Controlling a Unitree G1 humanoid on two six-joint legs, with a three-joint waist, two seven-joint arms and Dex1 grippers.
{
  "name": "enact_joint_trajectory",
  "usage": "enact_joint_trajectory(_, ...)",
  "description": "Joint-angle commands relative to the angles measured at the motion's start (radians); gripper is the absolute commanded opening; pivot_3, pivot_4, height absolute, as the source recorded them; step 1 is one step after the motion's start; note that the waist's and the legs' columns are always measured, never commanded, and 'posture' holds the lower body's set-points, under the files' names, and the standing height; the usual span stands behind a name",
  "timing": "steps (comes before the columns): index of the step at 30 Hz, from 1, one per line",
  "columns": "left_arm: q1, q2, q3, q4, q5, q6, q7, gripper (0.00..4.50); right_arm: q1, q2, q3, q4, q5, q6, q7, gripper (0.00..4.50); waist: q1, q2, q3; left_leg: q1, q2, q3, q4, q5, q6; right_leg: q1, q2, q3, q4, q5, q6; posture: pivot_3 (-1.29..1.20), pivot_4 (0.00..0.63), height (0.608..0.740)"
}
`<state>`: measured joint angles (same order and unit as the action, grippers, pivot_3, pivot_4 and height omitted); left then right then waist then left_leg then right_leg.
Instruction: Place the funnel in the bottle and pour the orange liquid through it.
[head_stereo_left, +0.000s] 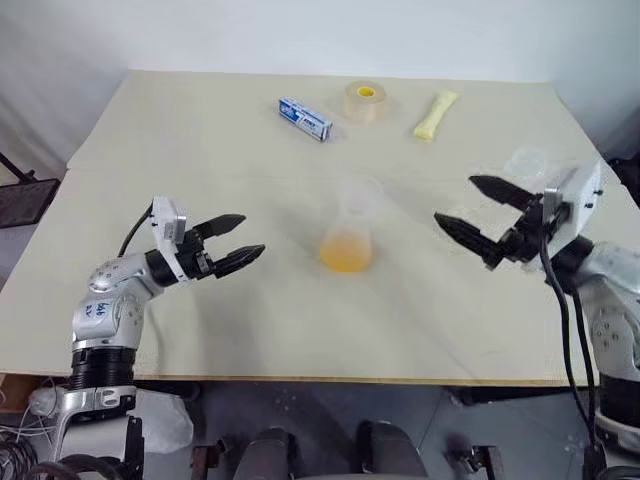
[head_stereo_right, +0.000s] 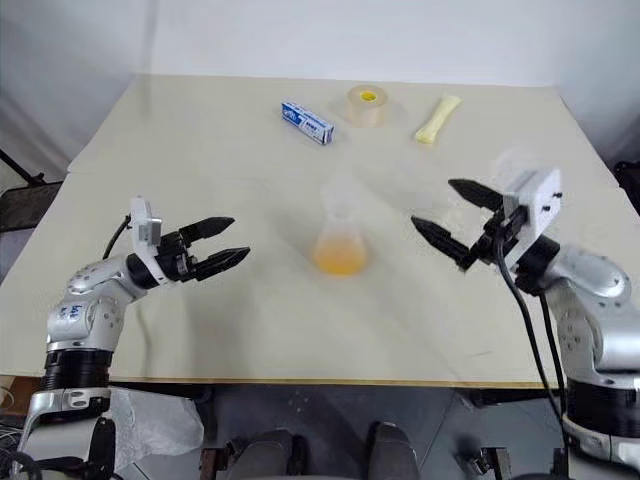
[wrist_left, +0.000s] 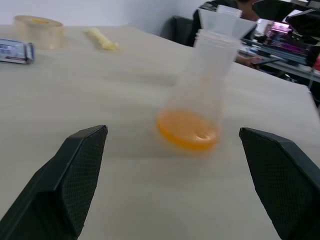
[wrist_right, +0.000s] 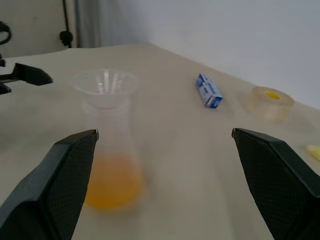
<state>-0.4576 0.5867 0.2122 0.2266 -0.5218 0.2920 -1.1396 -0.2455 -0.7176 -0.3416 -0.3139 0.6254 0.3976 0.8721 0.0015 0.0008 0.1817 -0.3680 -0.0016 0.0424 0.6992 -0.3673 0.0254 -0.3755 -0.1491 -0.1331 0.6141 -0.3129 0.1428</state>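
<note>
Clear conical plastic bottle (head_stereo_left: 352, 235) stands upright on the pale desk (head_stereo_left: 250, 320), between my two pincers and apart from both. My left pincer (head_stereo_left: 232, 243) points at it from one side, black fingers spread wide, nothing in them. My right pincer (head_stereo_left: 484, 215) faces it from the other side, also spread wide and empty.

Small clear plastic funnel (wrist_right: 105, 86) sits in the bottle's neck, wide rim up, stem down inside. Translucent orange liquid (head_stereo_left: 346, 254) lies as a shallow pool across the bottle's base.

Beyond the bottle, well away from both pincers: a blue-and-white packet (head_stereo_left: 305, 118), a clear tape roll with a yellow centre (head_stereo_left: 366, 101), a pale yellow wrapped stick (head_stereo_left: 435, 114). A faint clear shape (head_stereo_left: 528, 162) lies just behind my right pincer; I cannot tell what it is.

Progress, as I judge it: funnel placed, liquid already in the bottle, neither pincer carrying anything. Both steps look done. Nothing appears left except drawing the arms clear without knocking the bottle.
</note>
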Motion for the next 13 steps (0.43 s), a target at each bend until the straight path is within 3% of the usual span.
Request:
enact_joint_trajectory(1, 0.011, 0.044, 0.030, 0.020, -0.016, -0.036, -0.065, 4.50, 0.074, -0.022, -0.036, 0.005, -0.008, -0.050, 0.059, 4.47, 0.005, 0.000, 0.000, 0.000, 0.000, 0.000, 0.000, 0.000, 0.000, 0.000, 0.000, 0.000, -0.001, 0.000, 0.000, 0.00, 0.150, 0.740)
enact_joint_trajectory(7, -0.003, 0.080, 0.031, 0.113, -0.002, -0.084, -0.139, 4.50, 0.166, -0.033, -0.016, 0.119, -0.076, -0.164, 0.168, 4.47, 0.017, 0.000, 0.000, -0.001, -0.001, 0.001, 0.000, 0.000, 0.000, 0.000, 0.000, 0.000, -0.002, 0.000, 0.000, 0.00, 0.150, 0.740)
enact_joint_trajectory(13, -0.020, 0.076, 0.043, 0.121, -0.028, -0.089, -0.165, 4.50, 0.172, -0.002, 0.005, 0.155, -0.109, -0.209, 0.151, 4.47, 0.020, 0.000, 0.000, -0.001, -0.001, 0.001, 0.000, 0.000, 0.000, 0.000, 0.000, 0.000, -0.002, 0.000, 0.000, 0.00, 0.150, 0.740)
